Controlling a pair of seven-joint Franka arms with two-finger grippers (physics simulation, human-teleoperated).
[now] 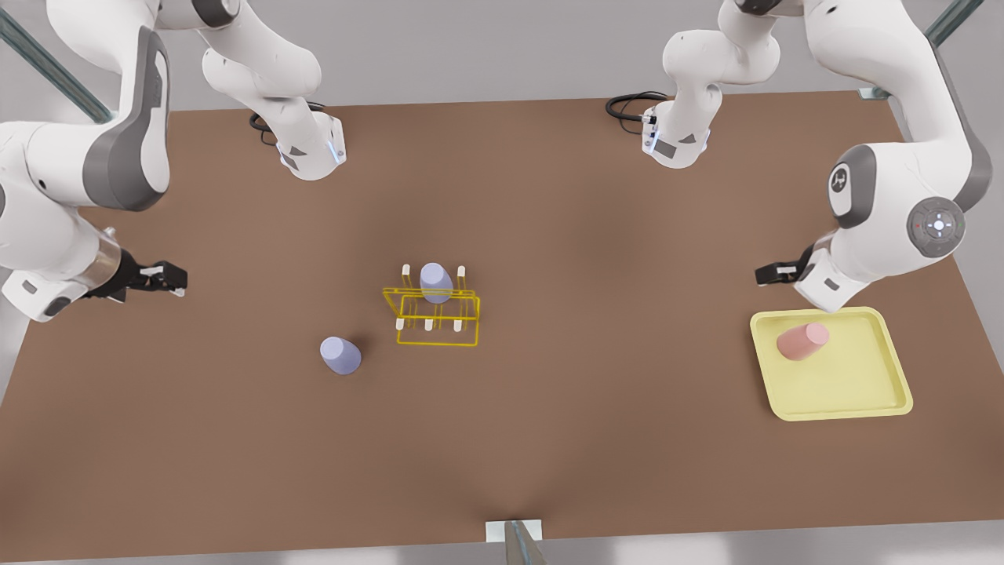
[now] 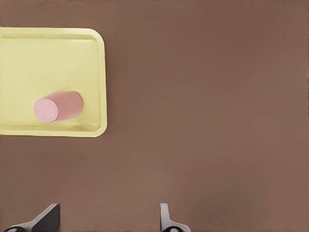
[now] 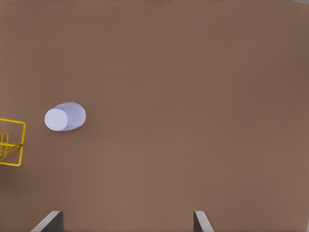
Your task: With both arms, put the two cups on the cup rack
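**One lavender cup on the rack, two cups off it, both end effectors spread**

The yellow wire rack (image 1: 433, 316) stands near the middle of the brown tabletop (image 1: 549, 439). A lavender cup (image 1: 435, 282) sits upturned on one of its back pegs. A second lavender cup (image 1: 340, 355) stands on the tabletop, near the rack on the front view's left and apart from it; in the right wrist view this cup (image 3: 64, 117) shows with a corner of the rack (image 3: 11, 141) beside it.

The pink cup (image 1: 802, 341) stands upside down in the pale yellow tray (image 1: 855, 392) at the front view's right; the left wrist view shows it (image 2: 58, 106) near one edge of the tray (image 2: 91, 72).

The left end effector (image 1: 773, 273) hangs just beyond the tray's far edge, above the tabletop, its fingers (image 2: 168, 220) spread and holding nothing. The right end effector (image 1: 169, 277) hangs at the front view's left side, well apart from the rack and cups, its fingers (image 3: 202, 223) likewise spread and empty.
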